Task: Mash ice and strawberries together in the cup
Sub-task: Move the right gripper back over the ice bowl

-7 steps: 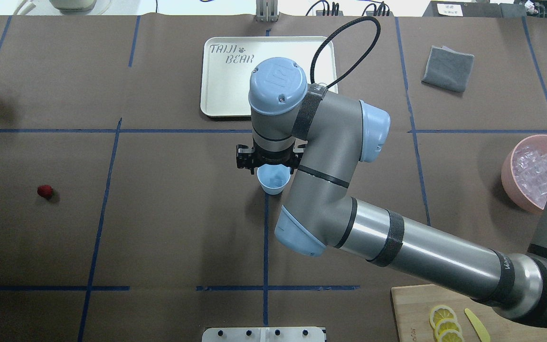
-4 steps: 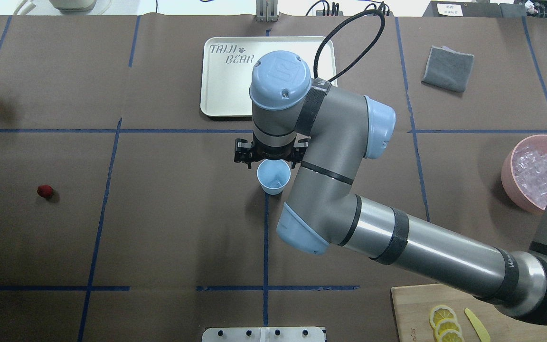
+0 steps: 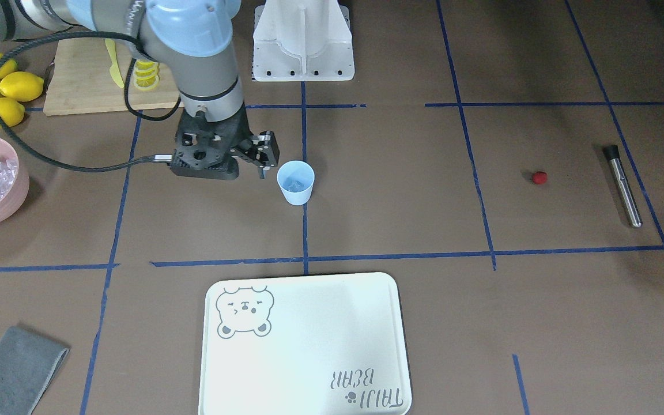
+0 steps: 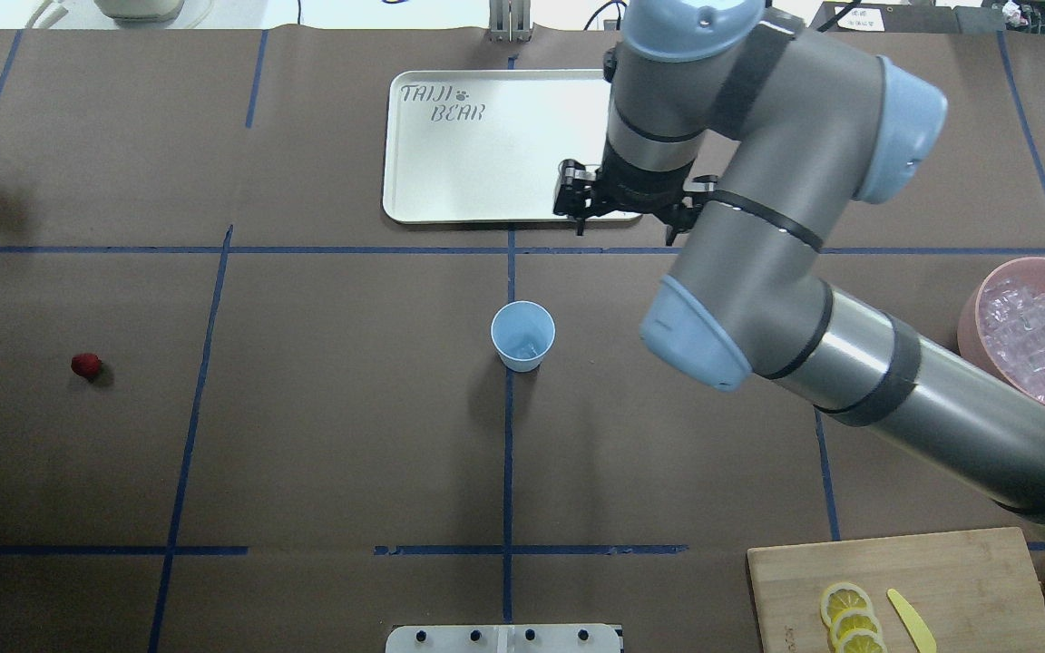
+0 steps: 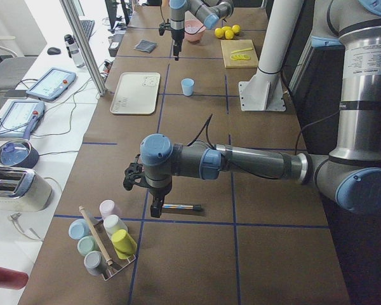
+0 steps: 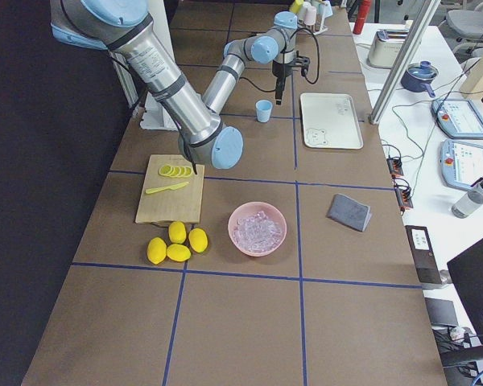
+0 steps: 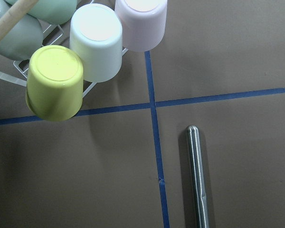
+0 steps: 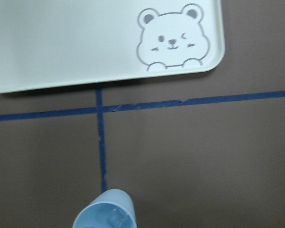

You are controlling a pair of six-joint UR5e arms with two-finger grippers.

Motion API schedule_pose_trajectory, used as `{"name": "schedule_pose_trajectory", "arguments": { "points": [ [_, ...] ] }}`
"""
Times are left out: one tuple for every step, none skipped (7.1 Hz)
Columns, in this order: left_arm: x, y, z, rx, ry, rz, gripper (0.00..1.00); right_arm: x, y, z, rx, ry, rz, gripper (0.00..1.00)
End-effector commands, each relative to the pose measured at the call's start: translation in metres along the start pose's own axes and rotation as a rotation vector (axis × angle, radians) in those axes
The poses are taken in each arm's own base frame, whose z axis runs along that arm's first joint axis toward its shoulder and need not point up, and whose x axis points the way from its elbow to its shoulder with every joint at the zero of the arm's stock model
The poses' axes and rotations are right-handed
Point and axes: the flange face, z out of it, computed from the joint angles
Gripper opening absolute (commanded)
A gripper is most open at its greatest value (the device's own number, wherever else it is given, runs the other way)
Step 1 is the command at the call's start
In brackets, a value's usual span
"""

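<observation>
Standing upright on a blue tape line on the table, cup (image 4: 522, 336) holds a few clear ice (image 4: 528, 347) cubes at its bottom; small red strawberry (image 4: 85, 365) lies on the table well apart from the cup, on the cup's robot-left side, and the muddler (image 3: 623, 184), a steel rod with a black tip, lies flat further out than the berry on that same side; right gripper (image 4: 625, 227) hangs raised in the air off the cup's robot-right side, not touching it, jaws spread apart and empty; right wrist view looks down with the cup's mouth at its bottom edge and a tray corner at the top; left gripper (image 5: 149, 194) shows only in the left side view, near the muddler and far from the cup, can't tell if its jaws are apart or closed; tray (image 4: 450, 181) lies beyond the cup, away from the robot; pink bowl (image 4: 971, 313) heaped with more cubes sits well to the cup's robot-right; board (image 4: 940, 580) with lemon slices (image 4: 849, 617) is right of the cup and nearer the robot; grey cloth (image 4: 856, 130) is right of the cup and further from the robot
</observation>
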Motion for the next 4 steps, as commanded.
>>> {"name": "schedule_pose_trajectory", "arguments": {
  "points": [
    [0.010,-0.001,-0.011,0.021,-0.002,-0.006,1.00,0.127,0.015,-0.023,0.032,0.015,-0.136,0.99],
    [0.012,-0.002,-0.011,0.023,-0.001,-0.003,1.00,0.169,0.016,-0.015,0.025,0.052,-0.196,0.99],
    [0.011,-0.002,-0.012,0.024,-0.002,-0.005,1.00,0.220,0.013,-0.006,0.033,0.066,-0.270,0.99],
    [0.014,-0.002,-0.015,0.030,-0.003,0.001,1.00,0.271,0.012,0.003,0.050,0.027,-0.285,0.99]
  ]
}}
